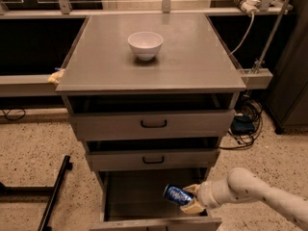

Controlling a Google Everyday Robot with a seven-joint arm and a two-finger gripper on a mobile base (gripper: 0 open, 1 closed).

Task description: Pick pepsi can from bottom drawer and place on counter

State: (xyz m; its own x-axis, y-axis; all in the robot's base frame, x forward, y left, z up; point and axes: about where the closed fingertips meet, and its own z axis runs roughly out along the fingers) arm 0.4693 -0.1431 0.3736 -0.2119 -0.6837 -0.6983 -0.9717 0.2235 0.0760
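The pepsi can (177, 195) is dark blue and lies tilted on its side, held above the floor of the open bottom drawer (139, 196). My gripper (190, 199) is shut on the can, reaching in from the right on a white arm (250, 191). The counter (192, 57) is the grey-brown top of the cabinet, above the two shallower drawers.
A white bowl (145, 44) stands on the counter toward the back. The two upper drawers with black handles (154, 124) stand slightly open. A black bar (54, 194) lies on the speckled floor at left. Cables and a dark cabinet are at right.
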